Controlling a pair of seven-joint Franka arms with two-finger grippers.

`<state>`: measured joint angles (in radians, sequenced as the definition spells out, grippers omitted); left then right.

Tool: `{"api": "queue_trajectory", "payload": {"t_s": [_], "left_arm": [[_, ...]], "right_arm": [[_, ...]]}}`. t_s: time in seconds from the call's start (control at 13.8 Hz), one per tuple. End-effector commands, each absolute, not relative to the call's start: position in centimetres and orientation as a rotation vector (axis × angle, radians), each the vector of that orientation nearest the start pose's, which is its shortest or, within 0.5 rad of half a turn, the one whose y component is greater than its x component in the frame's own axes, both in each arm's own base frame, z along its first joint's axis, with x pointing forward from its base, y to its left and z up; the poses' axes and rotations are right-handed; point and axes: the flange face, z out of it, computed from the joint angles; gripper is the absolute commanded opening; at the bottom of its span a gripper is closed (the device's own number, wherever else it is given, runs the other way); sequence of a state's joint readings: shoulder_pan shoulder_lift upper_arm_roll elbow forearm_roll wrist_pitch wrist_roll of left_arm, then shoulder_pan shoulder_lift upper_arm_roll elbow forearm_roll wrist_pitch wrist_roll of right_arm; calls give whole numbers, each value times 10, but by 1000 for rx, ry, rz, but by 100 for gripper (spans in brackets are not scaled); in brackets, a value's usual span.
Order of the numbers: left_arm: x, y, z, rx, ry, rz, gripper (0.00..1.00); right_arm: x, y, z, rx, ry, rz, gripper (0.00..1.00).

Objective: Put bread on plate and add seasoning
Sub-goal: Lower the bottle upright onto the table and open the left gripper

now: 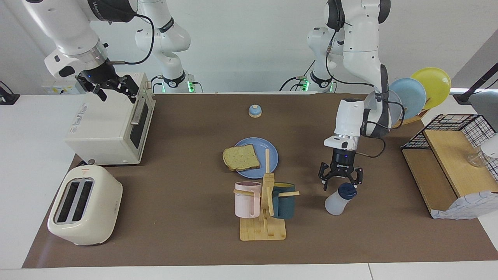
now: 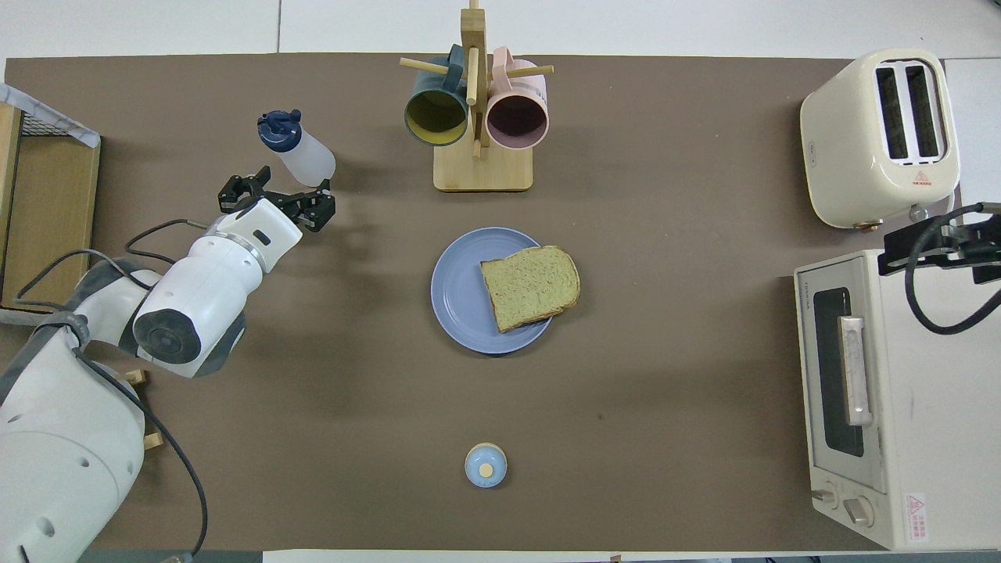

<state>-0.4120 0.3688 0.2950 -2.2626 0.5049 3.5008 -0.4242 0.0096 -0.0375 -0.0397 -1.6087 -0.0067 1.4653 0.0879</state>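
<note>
The bread [image 1: 241,157] [image 2: 531,286] lies on the blue plate [image 1: 268,153] [image 2: 457,293] mid-table, its edge overhanging the rim toward the right arm's end. The seasoning [image 1: 338,199] [image 2: 295,149], a white bottle with a navy cap, stands on the mat toward the left arm's end. My left gripper [image 1: 340,179] [image 2: 275,197] hangs open just beside the bottle, below its cap, holding nothing. My right gripper [image 1: 110,88] [image 2: 934,249] waits open over the toaster oven.
A mug tree [image 1: 265,208] [image 2: 475,117] with a pink and a teal mug stands beside the bottle. Toaster oven [image 1: 111,124] [image 2: 891,391] and cream toaster [image 1: 83,204] [image 2: 880,133] fill the right arm's end. A small bell [image 1: 255,111] [image 2: 486,464], upright plates [image 1: 418,93] and a wire rack [image 1: 453,155] are also present.
</note>
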Motion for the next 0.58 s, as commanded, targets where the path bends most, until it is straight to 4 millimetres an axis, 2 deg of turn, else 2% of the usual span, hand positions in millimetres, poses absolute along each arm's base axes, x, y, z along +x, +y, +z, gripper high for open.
{"api": "queue_trajectory", "payload": {"t_s": [0.0, 0.07, 0.22, 0.29, 0.51], "left_arm": [[521, -132, 306, -2957, 495, -1270, 100], [510, -145, 308, -2977, 517, -1258, 100], [502, -164, 321, -3006, 492, -1189, 100], [495, -187, 333, -3030, 467, -1123, 100], [483, -238, 372, -3068, 367, -1022, 100]], "right_arm": [[526, -20, 618, -3124, 157, 149, 100], [526, -19, 618, -3124, 155, 149, 100], [526, -20, 618, -3124, 155, 149, 100], [526, -20, 618, -3124, 157, 149, 100], [526, -19, 618, -3124, 155, 149, 100]]}}
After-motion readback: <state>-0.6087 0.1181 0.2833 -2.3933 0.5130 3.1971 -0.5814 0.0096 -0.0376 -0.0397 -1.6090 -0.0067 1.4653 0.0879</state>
